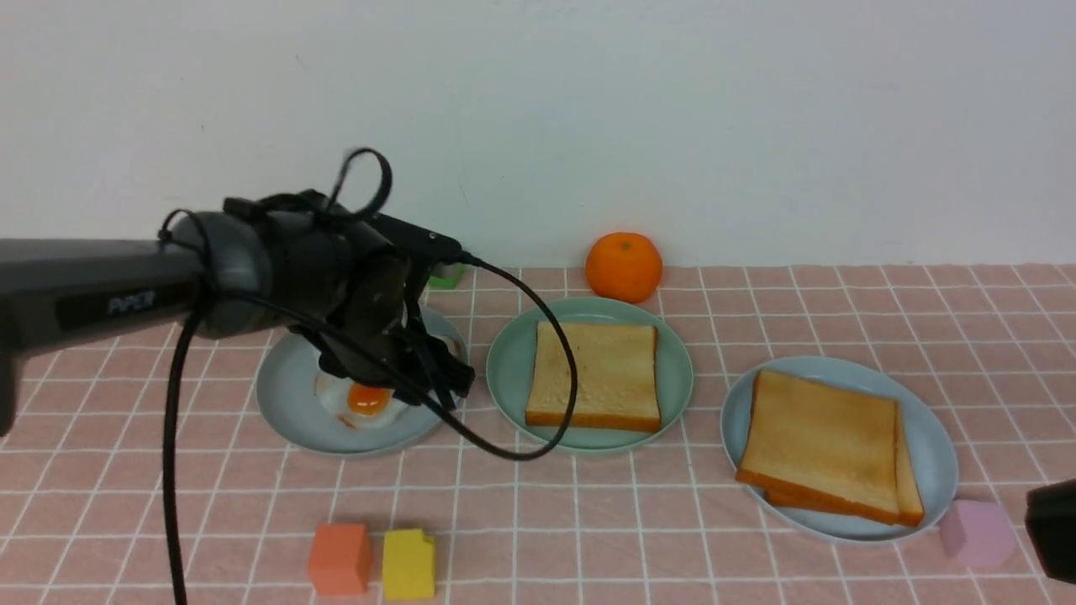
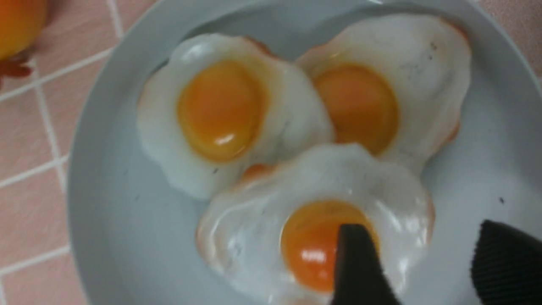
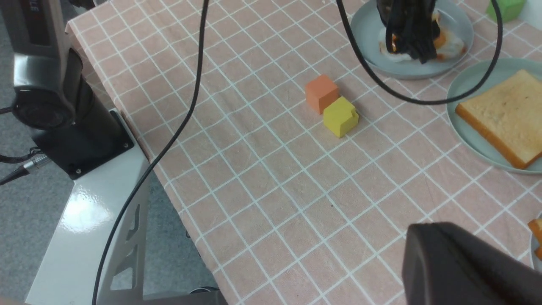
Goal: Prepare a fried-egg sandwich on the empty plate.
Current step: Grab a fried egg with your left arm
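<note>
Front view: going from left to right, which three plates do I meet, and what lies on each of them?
Grey-blue plate holding fried eggs → mint-green plate holding one toast slice → second grey-blue plate holding stacked toast slices.

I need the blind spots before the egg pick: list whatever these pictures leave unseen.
- Left gripper: the left wrist view's edge crops its fingers, so contact with the fried eggs is unclear.
- Front view: the left arm covers most of the eggs.
- Right gripper: the frame edge crops its fingertips in the front view.
- Green block: mostly behind the left arm.
</note>
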